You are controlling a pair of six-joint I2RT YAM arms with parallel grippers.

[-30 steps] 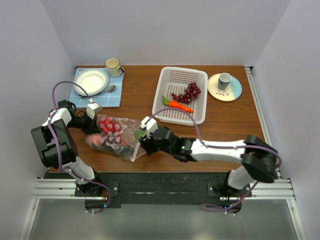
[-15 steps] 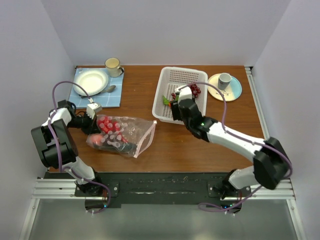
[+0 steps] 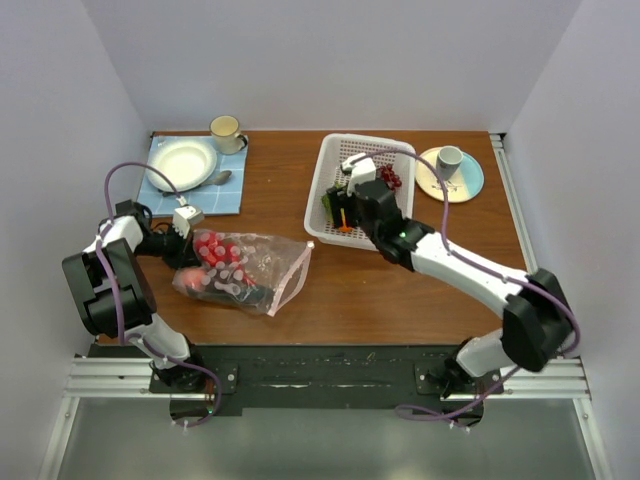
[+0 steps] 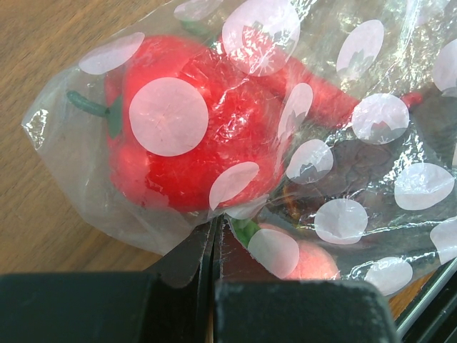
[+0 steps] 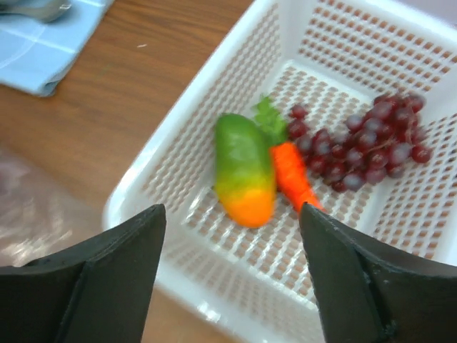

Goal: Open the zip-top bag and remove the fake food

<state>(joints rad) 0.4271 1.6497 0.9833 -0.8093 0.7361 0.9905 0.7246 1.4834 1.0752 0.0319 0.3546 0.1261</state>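
The dotted zip-top bag (image 3: 245, 268) lies on the table at the left, with its pink zip edge toward the right. My left gripper (image 4: 214, 236) is shut on the bag's closed corner (image 4: 178, 254). A red round fruit (image 4: 186, 136) and a pink-red fruit (image 4: 307, 261) are inside the bag. My right gripper (image 5: 232, 229) is open and empty above the white basket (image 5: 178, 128). The green-orange mango (image 5: 243, 168), the carrot (image 5: 293, 171) and the purple grapes (image 5: 364, 143) lie in the basket.
A white plate (image 3: 182, 163) and a spoon lie on a blue cloth at the back left, with a cream mug (image 3: 227, 130) beside them. A grey cup stands on a plate (image 3: 452, 175) at the back right. Walls enclose three sides of the table.
My right gripper carried the mango from the bag's mouth to the basket and let it go there. The left arm and the bag stayed in place.
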